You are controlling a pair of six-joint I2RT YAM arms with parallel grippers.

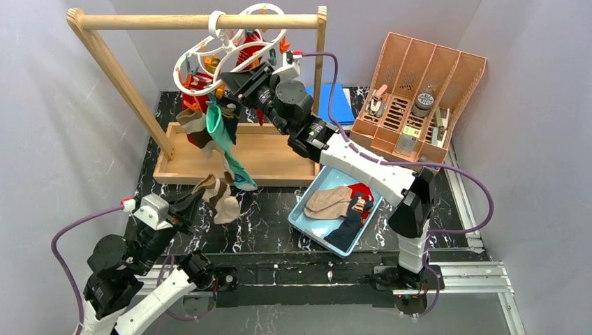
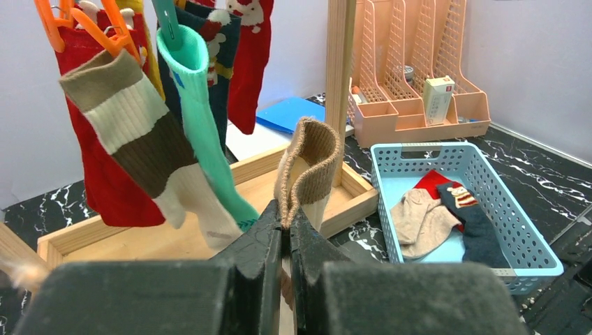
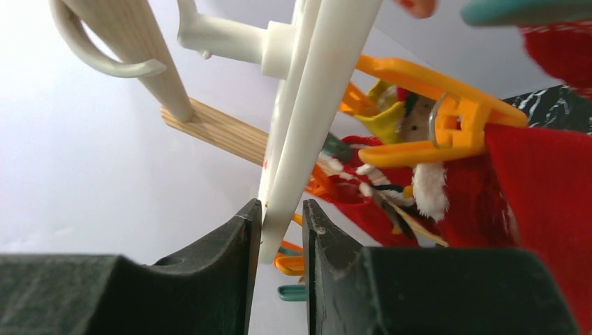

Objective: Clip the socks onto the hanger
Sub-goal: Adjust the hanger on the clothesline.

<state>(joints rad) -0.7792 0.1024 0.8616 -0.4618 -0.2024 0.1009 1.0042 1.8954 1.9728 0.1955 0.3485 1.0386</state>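
Observation:
My left gripper [image 2: 286, 220] is shut on the cuff of a tan sock [image 2: 311, 160], which it holds up above the table in front of the wooden frame; the rest of the tan sock [image 1: 222, 199] hangs below it. The white hanger [image 1: 230, 49] hangs by its hook from the wooden rail [image 1: 195, 21], with red, teal [image 2: 199, 118] and brown-striped [image 2: 139, 132] socks clipped to it. My right gripper [image 3: 280, 220] is raised to the hanger, its jaws straddling a white bar [image 3: 314, 105] of the ring. The bar touches one finger and a small gap remains at the other. An orange clip [image 3: 433, 122] holds a red sock [image 3: 537, 188].
A blue basket [image 1: 307, 223] at centre right holds a beige sock [image 1: 331, 202], a navy one [image 1: 349, 223] and a red one [image 1: 361, 190]. The rail frame stands in a wooden tray [image 1: 272, 157]. A pink organizer [image 1: 419, 98] and a blue folder [image 1: 340, 101] sit at the back right.

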